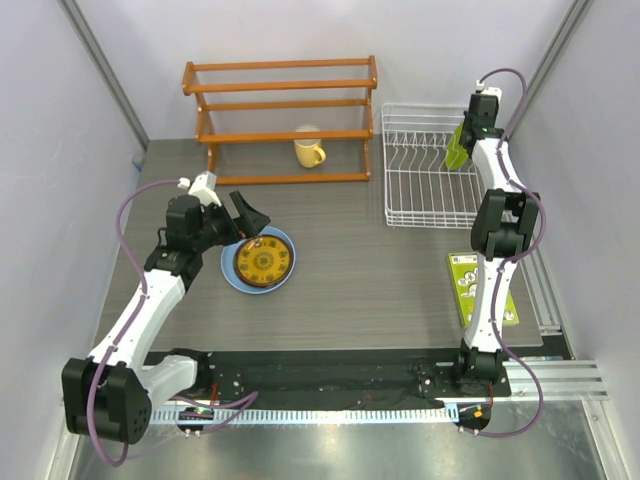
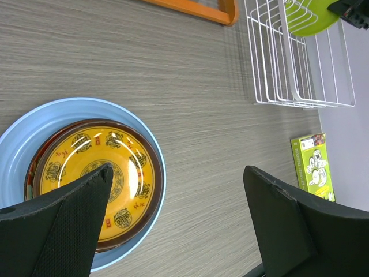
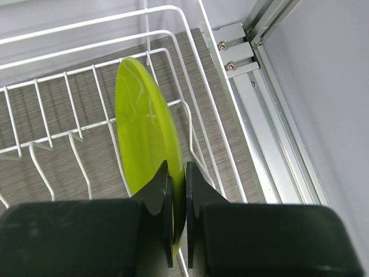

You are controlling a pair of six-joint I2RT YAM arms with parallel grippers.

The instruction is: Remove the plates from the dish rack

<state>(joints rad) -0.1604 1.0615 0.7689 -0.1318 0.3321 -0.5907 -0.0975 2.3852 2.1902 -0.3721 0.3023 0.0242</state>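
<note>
The white wire dish rack [image 1: 420, 190] stands at the back right. The lime green plate [image 3: 144, 121] stands on edge in its right end. My right gripper [image 3: 177, 173] is shut on that plate's rim, one finger on each face; the top view shows it over the rack [image 1: 468, 135]. Left of centre, the light blue plate [image 1: 232, 275] lies flat with the dark red plate [image 2: 29, 173] and the yellow-brown patterned plate [image 1: 263, 260] stacked in it. My left gripper [image 2: 177, 170] is open and empty, well above the stack's back edge.
An orange slatted shelf [image 1: 280, 120] stands at the back with a yellow mug [image 1: 308, 150] on it. A green printed card [image 1: 478, 287] lies in front of the rack. A metal rail [image 1: 545, 290] and walls bound the right side.
</note>
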